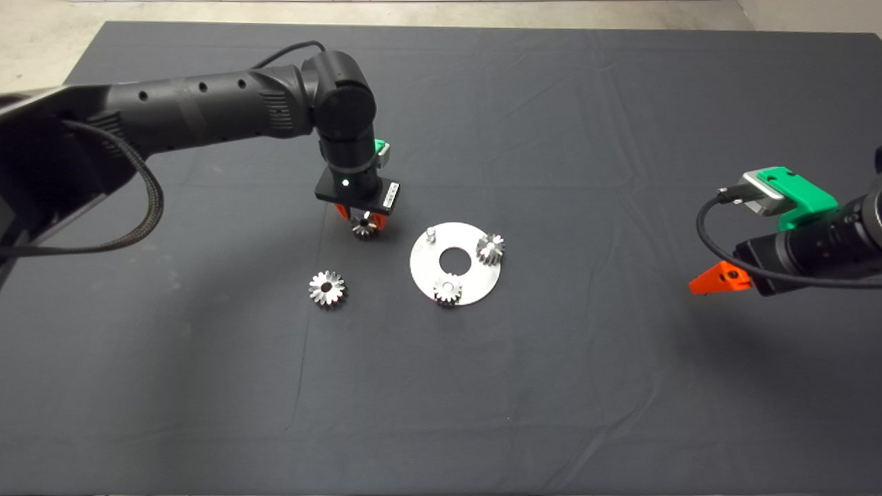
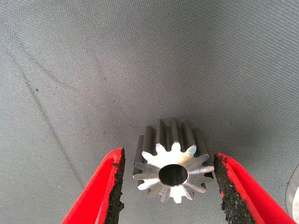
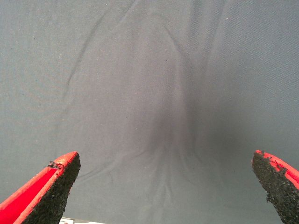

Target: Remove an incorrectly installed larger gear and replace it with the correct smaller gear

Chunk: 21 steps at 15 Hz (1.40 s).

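Observation:
A smaller gear (image 1: 363,229) lies on the mat just left of the round steel plate (image 1: 475,286). My left gripper (image 1: 360,222) stands over it, open, one finger on each side. In the left wrist view the gear (image 2: 173,161) sits between the pads (image 2: 117,182) with a thin gap on both sides. The larger gear (image 1: 326,288) lies loose on the mat, nearer the front and left of the plate. The plate carries two small gears (image 1: 490,248) (image 1: 447,289) and one bare pin (image 1: 430,234). My right gripper (image 1: 720,279) hovers open and empty at the far right.
The right wrist view shows only bare wrinkled mat (image 3: 154,93) between the right gripper's (image 3: 166,186) wide-apart fingers. The plate's edge (image 2: 293,196) shows in the left wrist view beside one finger. The mat's far edge and pale floor (image 1: 41,41) lie at the back left.

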{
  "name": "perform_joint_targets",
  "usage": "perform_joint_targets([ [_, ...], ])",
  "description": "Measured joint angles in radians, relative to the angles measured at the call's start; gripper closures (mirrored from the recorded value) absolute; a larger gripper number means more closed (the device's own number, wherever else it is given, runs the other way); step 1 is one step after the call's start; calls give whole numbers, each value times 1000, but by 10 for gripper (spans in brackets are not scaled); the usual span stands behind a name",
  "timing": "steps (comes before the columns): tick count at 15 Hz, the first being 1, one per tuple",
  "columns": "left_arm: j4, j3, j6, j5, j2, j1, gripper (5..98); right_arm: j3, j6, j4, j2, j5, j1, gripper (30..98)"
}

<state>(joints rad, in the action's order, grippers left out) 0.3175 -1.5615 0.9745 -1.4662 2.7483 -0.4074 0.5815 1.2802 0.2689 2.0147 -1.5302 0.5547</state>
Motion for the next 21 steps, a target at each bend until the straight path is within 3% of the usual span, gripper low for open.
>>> perform_joint_targets([
  [7, 0, 0, -9, 0, 0, 0, 659, 1, 0, 0, 0, 0, 0, 316],
  [21, 0, -3, -15, 0, 1, 0, 738, 4, 0, 0, 0, 0, 0, 316],
])
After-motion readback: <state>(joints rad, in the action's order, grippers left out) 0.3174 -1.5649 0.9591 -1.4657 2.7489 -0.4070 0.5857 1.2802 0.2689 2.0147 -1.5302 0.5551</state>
